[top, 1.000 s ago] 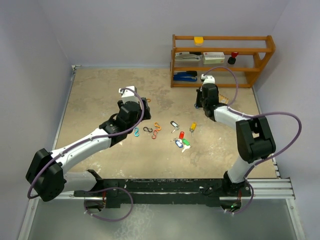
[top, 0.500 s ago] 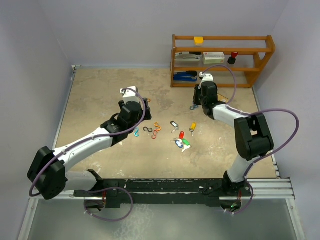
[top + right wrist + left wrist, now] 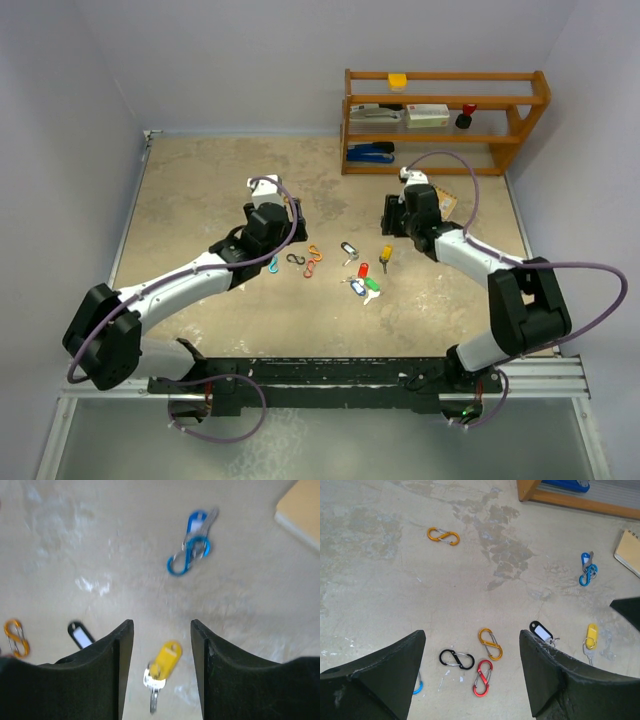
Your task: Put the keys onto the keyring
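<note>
A blue-tagged key hooked onto a blue S-shaped keyring clip [image 3: 192,550] lies on the table, ahead of my right gripper [image 3: 161,625]. That gripper is open and holds nothing. Below its fingers lies a yellow-tagged key [image 3: 164,666]. A black-and-white-tagged key [image 3: 541,631] sits by my left gripper's right finger. The left gripper [image 3: 471,635] is open and empty above black [image 3: 456,659], orange [image 3: 490,643] and red [image 3: 482,678] S-clips. Red [image 3: 363,270], blue [image 3: 356,286] and green [image 3: 372,284] tagged keys lie together mid-table.
Another orange S-clip [image 3: 443,535] lies farther back, and a blue one [image 3: 272,264] is by the left arm. A wooden shelf [image 3: 445,75] with staplers and boxes stands at the back right. A notepad [image 3: 300,510] lies near the right gripper.
My right gripper has opened and drawn back toward the near side, leaving the blue clip with its key on the table. The left arm has shifted slightly to the right.
</note>
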`<action>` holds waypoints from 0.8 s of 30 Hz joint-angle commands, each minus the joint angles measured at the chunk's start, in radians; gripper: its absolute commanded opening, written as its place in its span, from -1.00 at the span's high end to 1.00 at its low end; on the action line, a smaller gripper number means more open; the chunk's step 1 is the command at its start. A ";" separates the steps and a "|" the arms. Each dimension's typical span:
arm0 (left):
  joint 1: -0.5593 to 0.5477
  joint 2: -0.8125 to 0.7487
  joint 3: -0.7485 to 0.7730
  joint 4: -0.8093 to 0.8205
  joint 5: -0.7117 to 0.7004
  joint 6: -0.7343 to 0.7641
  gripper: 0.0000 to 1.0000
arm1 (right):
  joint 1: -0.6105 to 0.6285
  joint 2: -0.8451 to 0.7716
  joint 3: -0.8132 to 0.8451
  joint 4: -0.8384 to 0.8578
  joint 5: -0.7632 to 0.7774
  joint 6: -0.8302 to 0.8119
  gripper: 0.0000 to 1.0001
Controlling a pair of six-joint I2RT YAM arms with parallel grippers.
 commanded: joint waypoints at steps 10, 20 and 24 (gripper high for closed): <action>0.006 0.044 0.001 0.052 0.033 -0.029 -0.45 | 0.050 -0.052 -0.145 -0.040 -0.099 0.048 0.06; 0.006 0.044 -0.001 0.047 0.026 -0.023 -0.45 | 0.072 0.005 -0.142 -0.012 -0.094 0.049 0.14; 0.007 0.043 -0.002 0.043 0.019 -0.020 -0.45 | 0.072 0.011 -0.139 -0.012 -0.082 0.052 0.14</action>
